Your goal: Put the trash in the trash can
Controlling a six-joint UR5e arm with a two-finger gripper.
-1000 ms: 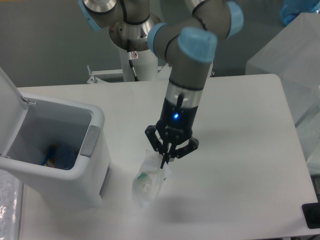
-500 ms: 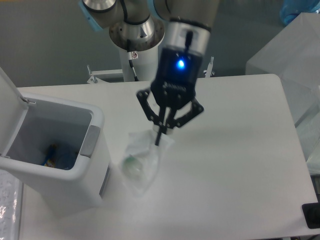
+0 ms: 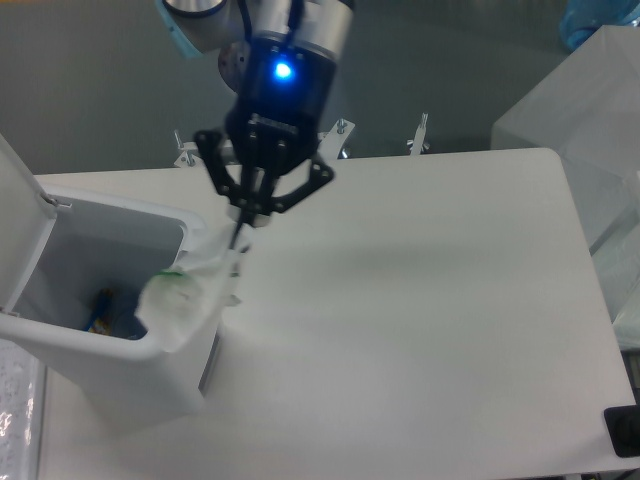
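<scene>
Carried left since earlier, the wrapper (image 3: 185, 300) hangs below the end effector (image 3: 238, 232) clamping it, over the trash can (image 3: 110, 375) rim.

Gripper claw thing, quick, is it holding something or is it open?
Gripper: closed, holding the crumpled white wrapper over the trash can rim.

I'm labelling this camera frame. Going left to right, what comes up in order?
Hinged white lid → crushed bottle with blue cap inside the bin → crumpled white wrapper with green print → hand → clear box at the right edge.
</scene>
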